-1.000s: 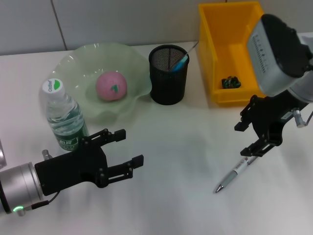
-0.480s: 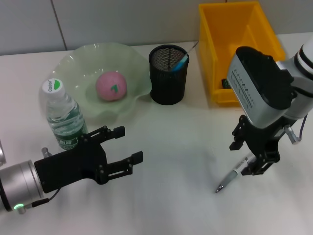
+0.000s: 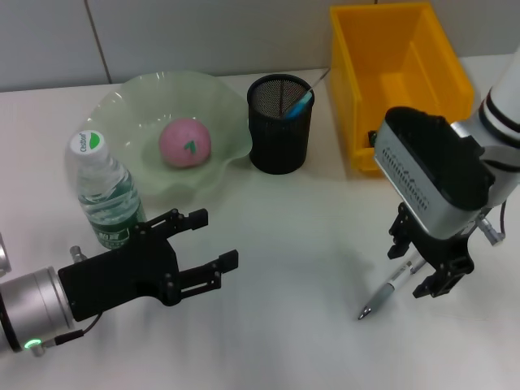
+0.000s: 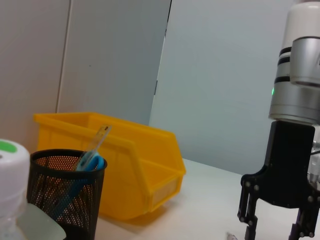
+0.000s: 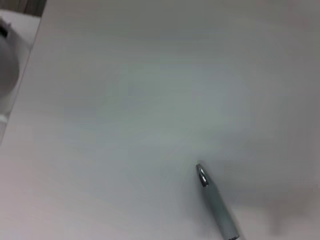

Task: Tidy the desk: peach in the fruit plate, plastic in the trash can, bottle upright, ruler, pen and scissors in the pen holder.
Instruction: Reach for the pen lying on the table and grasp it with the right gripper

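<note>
Our right gripper (image 3: 426, 268) hangs low over the desk (image 3: 309, 244) with its fingers spread apart, and the pen (image 3: 388, 288) lies flat between them, its upper end in the gap and its silver tip pointing away from the gripper toward our left side and nearer to us. We cannot tell whether the fingers touch the pen or the desk.

The right wrist view shows only the pen's tip end (image 5: 215, 202) on the bare desk surface and none of the gripper's own fingers. The left wrist view shows the right gripper (image 4: 277, 222) from the side, its black fingers pointing straight down and parted, and a sliver of the pen at the picture's edge.

Behind the right gripper stands the yellow bin (image 3: 398, 81), close to the arm's housing, which hides part of its front wall. Further off on our left side sits the black mesh pen holder (image 3: 280, 122), with a blue-handled item and a clear ruler in it. Beyond that is the green fruit plate (image 3: 130, 106) holding the pink peach (image 3: 184, 142), and the bottle (image 3: 101, 191) stands upright just beside the plate.

Our left gripper (image 3: 203, 244) hovers open above the desk near the bottle, well apart from the pen.
</note>
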Controlling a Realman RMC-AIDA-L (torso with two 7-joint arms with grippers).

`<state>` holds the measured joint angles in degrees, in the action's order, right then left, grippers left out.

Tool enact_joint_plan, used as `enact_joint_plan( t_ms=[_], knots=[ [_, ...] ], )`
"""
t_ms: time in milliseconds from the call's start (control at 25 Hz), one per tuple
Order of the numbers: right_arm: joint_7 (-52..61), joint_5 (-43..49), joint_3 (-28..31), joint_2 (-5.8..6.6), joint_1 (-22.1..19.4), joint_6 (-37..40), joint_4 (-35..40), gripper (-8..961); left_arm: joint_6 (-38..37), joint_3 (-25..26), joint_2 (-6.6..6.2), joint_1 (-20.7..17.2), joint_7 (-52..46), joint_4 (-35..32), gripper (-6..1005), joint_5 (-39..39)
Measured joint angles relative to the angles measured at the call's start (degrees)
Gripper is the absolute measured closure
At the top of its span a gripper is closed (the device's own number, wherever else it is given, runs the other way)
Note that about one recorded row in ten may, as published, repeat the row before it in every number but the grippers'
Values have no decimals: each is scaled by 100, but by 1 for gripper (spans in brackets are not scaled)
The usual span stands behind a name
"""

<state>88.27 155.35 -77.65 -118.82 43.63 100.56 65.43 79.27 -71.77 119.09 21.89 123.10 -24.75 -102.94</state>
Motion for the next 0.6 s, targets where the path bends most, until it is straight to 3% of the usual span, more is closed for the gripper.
enact_joint_plan(
  t_ms=[320,440,600],
  knots=[
    [-437,5,-347,-1,133,-313,-330,366,1,-38,5,16,-3,25,191,-163],
    [-589,15,-402,-6,185,-367,-422,469,7,-39,7,17,-12,81,191,-281],
    [-723,60,-505,-9,230,-453,-542,469,25,-126,8,9,-14,120,190,-416]
  ],
)
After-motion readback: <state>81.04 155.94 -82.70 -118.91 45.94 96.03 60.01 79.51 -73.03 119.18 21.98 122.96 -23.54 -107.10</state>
